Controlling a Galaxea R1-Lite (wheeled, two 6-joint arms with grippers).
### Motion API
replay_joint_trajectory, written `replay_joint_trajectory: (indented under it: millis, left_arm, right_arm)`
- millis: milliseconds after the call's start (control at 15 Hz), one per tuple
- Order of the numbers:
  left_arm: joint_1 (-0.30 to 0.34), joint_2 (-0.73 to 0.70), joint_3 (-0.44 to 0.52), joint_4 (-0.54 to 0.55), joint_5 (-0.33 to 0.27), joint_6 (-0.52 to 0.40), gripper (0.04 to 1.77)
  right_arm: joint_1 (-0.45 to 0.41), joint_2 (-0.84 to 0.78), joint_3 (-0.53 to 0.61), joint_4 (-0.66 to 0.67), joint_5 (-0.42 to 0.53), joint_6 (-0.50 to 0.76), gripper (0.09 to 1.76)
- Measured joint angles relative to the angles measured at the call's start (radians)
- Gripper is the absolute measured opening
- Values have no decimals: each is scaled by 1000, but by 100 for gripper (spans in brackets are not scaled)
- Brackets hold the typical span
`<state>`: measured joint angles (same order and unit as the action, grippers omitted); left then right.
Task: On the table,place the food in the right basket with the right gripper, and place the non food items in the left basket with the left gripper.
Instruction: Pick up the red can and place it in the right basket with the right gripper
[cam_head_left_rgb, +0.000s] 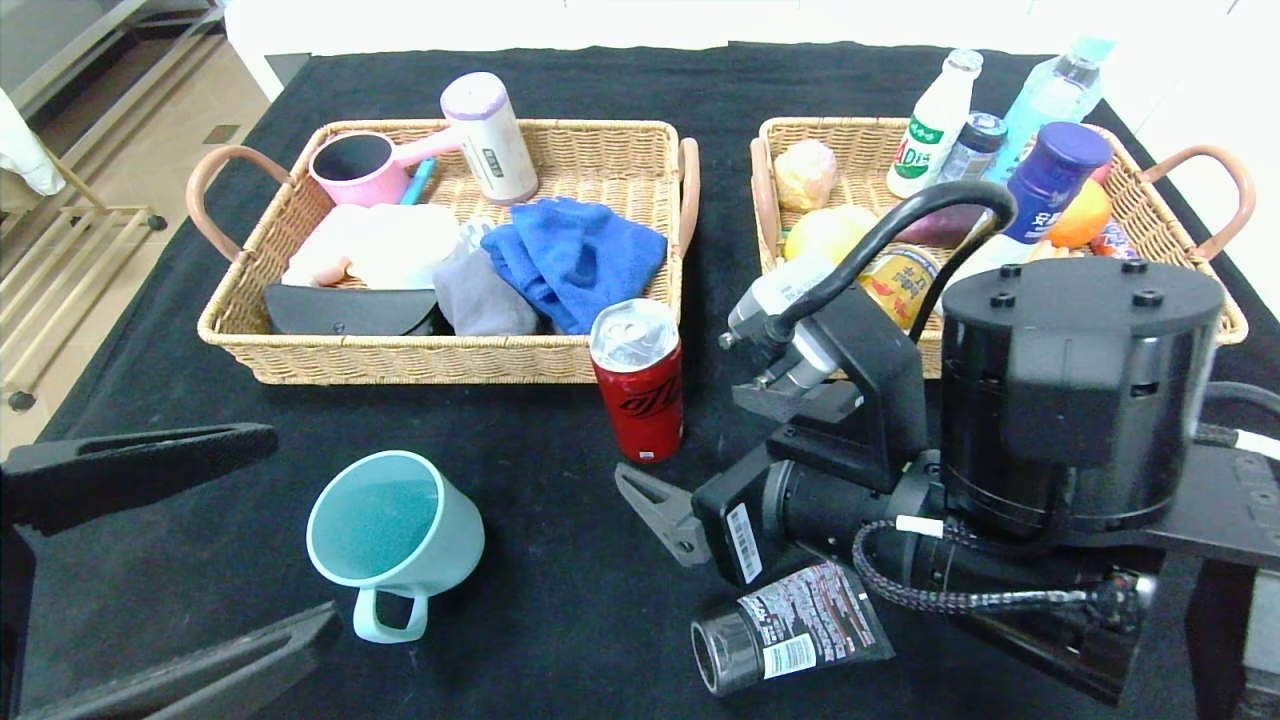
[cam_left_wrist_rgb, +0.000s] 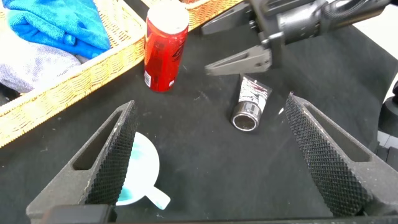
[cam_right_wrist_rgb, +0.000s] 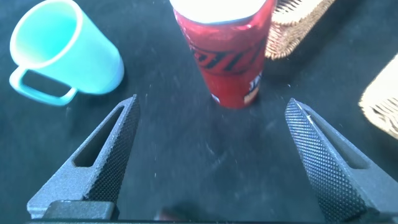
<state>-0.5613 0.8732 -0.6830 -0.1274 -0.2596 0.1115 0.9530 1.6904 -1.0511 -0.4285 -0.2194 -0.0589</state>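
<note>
A red cola can (cam_head_left_rgb: 637, 375) stands upright on the black table, just in front of the left basket (cam_head_left_rgb: 440, 362). My right gripper (cam_head_left_rgb: 688, 435) is open low beside the can, which shows ahead of its tips (cam_right_wrist_rgb: 212, 101) and outside the jaws. A teal mug (cam_head_left_rgb: 395, 530) stands upright at front left. My left gripper (cam_head_left_rgb: 305, 522) hangs open over it, with the mug (cam_left_wrist_rgb: 140, 168) partly behind one finger. A black tube (cam_head_left_rgb: 785, 635) lies at the front under the right arm.
The left basket holds blue cloths (cam_head_left_rgb: 575, 255), a pink cup (cam_head_left_rgb: 355, 165) and other items. The right basket (cam_head_left_rgb: 775, 150) holds bottles and fruit. The right arm's big black joint (cam_head_left_rgb: 1080, 390) hides part of that basket.
</note>
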Motion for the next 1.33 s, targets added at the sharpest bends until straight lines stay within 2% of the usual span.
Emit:
replay_joint_trajectory:
  millis: [267, 600, 1333]
  left_arm:
    - [0, 0, 0, 0, 0, 0, 172]
    - [0, 0, 1, 1, 0, 0, 172]
    - [0, -1, 1, 0, 0, 3, 172]
  right_arm:
    - [-14, 69, -22, -96, -2, -9, 170]
    - [-34, 121, -87, -131, -8, -9, 170]
    - [-51, 197, -153, -181, -8, -9, 171]
